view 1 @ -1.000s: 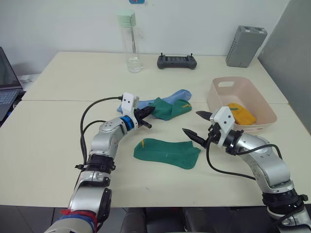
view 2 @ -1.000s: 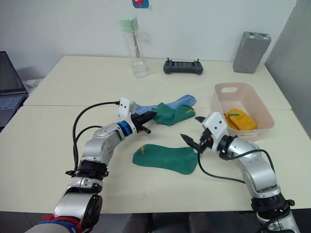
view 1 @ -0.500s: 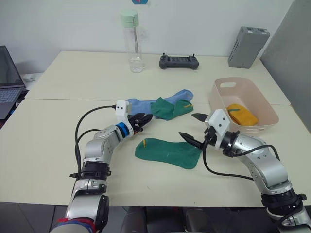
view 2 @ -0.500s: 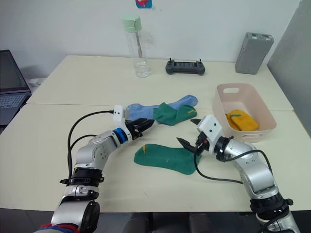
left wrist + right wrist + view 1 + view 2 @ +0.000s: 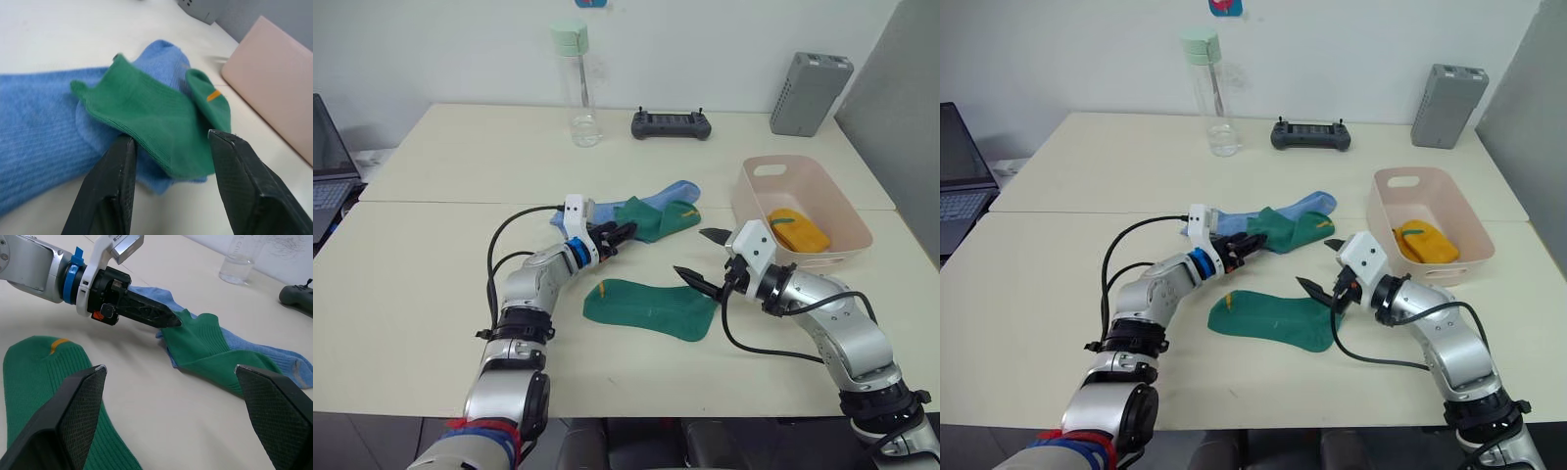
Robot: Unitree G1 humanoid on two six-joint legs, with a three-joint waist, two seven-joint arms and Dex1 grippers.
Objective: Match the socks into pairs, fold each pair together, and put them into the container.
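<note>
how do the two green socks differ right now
The near green sock lies flat and alone on the table; the far green sock is rumpled, lying on a blue sock. The open left gripper straddles the far one's edge; the open right gripper hovers beside the near one. Both are dark green with an orange mark.

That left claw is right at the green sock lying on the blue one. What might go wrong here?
Two likely slips. The left gripper stands open around the edge of the upper green sock, which lies on the blue sock; closing might pinch both. The right gripper hangs open close to the other green sock and could nudge it as the arm moves.
</note>
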